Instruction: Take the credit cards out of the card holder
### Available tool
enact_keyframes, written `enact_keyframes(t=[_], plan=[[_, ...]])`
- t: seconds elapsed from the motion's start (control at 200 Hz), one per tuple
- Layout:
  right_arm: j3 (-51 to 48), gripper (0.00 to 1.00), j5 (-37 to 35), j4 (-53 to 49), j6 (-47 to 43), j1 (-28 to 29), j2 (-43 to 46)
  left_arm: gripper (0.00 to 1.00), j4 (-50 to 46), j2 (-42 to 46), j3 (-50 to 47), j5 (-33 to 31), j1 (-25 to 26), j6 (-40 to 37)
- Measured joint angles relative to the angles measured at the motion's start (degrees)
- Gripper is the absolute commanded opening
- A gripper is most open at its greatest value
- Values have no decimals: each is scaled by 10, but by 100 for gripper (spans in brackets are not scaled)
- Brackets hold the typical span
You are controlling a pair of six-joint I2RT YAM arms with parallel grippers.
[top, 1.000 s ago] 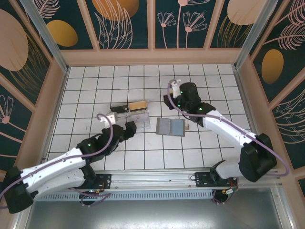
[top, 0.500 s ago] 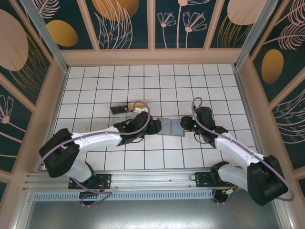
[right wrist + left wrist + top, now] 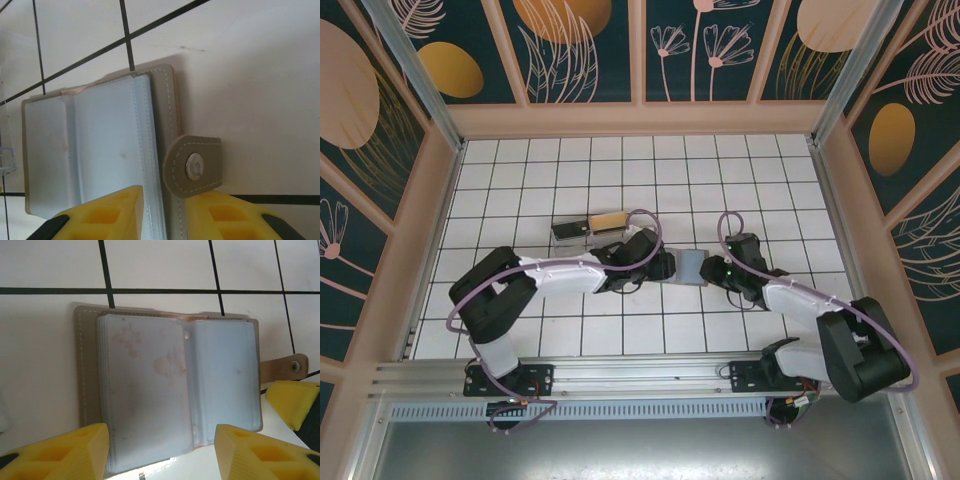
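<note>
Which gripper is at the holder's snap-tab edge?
The right gripper: it straddles the card holder's snap tab; the left gripper faces the open sleeves.

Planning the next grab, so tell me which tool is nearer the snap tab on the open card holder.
Right. The snap tab lies at the fingertips of the right tool; the left tool sits over the card holder pages, the tab off to one side.
</note>
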State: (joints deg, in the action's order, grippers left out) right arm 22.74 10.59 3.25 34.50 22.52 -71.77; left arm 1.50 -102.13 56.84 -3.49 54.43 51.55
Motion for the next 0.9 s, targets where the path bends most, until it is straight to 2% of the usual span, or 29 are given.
enact_keyframes(t=[0.29, 0.9], plan=[[0, 23, 0, 11, 2, 0, -27, 56, 0, -34, 22, 0, 0, -6], [0, 23, 0, 14, 2, 0, -27, 54, -11, -45, 28, -15, 0, -8]])
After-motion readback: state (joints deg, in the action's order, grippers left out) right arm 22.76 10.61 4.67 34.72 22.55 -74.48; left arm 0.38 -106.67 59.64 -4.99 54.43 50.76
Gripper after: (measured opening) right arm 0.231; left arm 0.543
